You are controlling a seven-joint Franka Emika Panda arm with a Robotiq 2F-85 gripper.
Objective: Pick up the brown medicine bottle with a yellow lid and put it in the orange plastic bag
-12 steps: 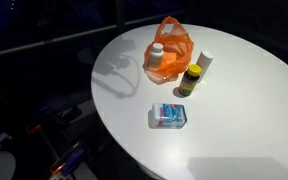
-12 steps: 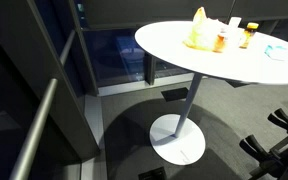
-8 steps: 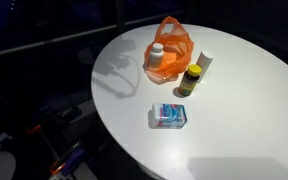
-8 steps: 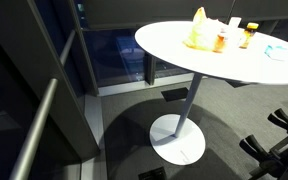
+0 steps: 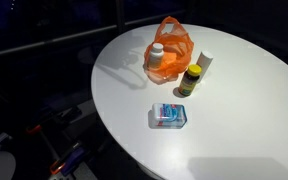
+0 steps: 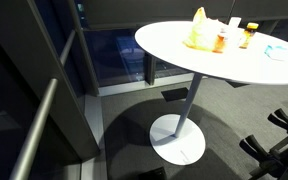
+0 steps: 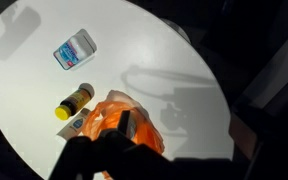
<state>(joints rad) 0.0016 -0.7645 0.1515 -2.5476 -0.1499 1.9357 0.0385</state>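
Note:
The brown medicine bottle (image 5: pixel 190 80) with its yellow lid stands upright on the round white table (image 5: pixel 244 120), right of the orange plastic bag (image 5: pixel 170 40). Both exterior views show the bottle (image 6: pixel 248 36) and the bag (image 6: pixel 199 30). In the wrist view the bottle (image 7: pixel 74 100) is left of the bag (image 7: pixel 119 115). My gripper (image 7: pixel 144 135) is a dark shape high above the bag at the bottom of the wrist view. Both fingers show, with the jaws apart and empty. The gripper does not show in the exterior views.
A white bottle with a white cap (image 5: pixel 157 62) stands against the bag's front. A white bottle (image 5: pixel 205 62) stands behind the brown one. A blue and white packet (image 5: pixel 169 115) lies nearer the table's front edge. The table's foot (image 6: pixel 179 140) stands on a dark floor.

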